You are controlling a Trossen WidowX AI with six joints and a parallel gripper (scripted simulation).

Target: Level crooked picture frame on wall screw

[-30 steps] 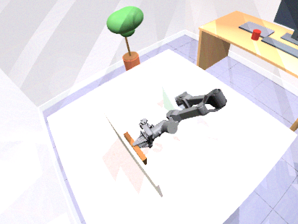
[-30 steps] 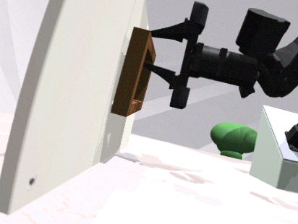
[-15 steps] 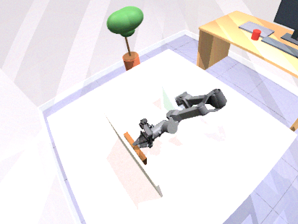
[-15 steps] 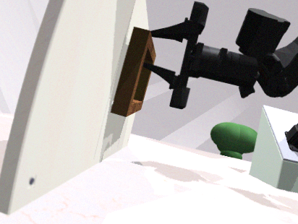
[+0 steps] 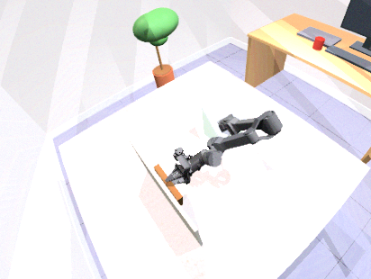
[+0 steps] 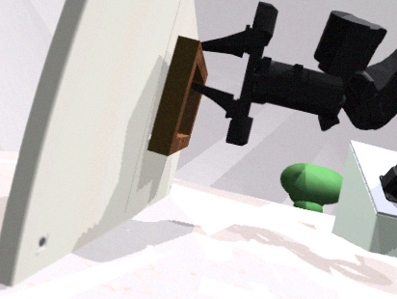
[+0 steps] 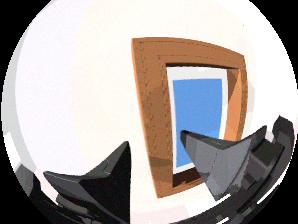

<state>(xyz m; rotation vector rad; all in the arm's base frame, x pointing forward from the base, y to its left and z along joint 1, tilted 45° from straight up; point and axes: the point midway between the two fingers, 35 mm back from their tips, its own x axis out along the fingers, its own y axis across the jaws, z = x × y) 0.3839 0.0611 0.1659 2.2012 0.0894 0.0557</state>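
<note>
The brown picture frame [image 5: 178, 196] [image 6: 169, 98] [image 7: 150, 75] hangs on the pale wall panel [image 6: 101, 96] [image 7: 95, 90]. Its blue picture with a white border shows in the wrist view. My gripper [image 6: 197, 66] [image 7: 155, 140] is partly open at the frame. One finger is outside the frame's edge, the other reaches into its opening, with one frame bar between them. In the wrist view gaps show between the bar and both fingertips. In the exterior view the fingertips are close to the frame. The screw and notched strip are hidden. The frame's exact tilt is hard to tell.
The panel's thin edge runs along the arm's front in the top view. A dark round spot [image 6: 42, 241] is low on the panel. A potted plant [image 5: 158, 24] [image 6: 310, 183] and a desk [image 5: 266, 40] with a red cup [image 5: 319, 43] stand away from the arm.
</note>
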